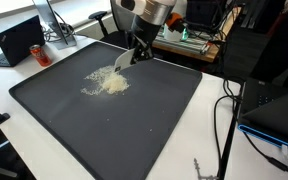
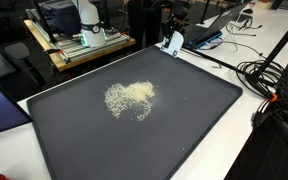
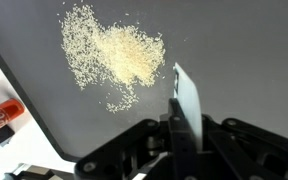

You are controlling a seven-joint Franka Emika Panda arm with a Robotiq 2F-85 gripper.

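Note:
A pile of pale grains [image 1: 109,82] lies scattered on a large dark tray [image 1: 134,135]; it shows in both exterior views [image 2: 132,97] and in the wrist view [image 3: 114,55]. My gripper [image 1: 137,52] hangs over the tray's far edge, a little beyond the pile. It is shut on a thin white flat scraper [image 3: 186,98] that sticks out between the fingers [image 3: 182,128] toward the tray [image 3: 244,50]. In an exterior view the gripper [image 2: 172,42] and scraper sit at the tray's [image 2: 174,140] back edge, apart from the grains.
A laptop [image 1: 19,40] stands on the white table beside the tray. Cables [image 2: 272,78] lie along one side. A wooden bench with electronics [image 2: 84,42] is behind. A red can [image 3: 2,115] lies off the tray's edge.

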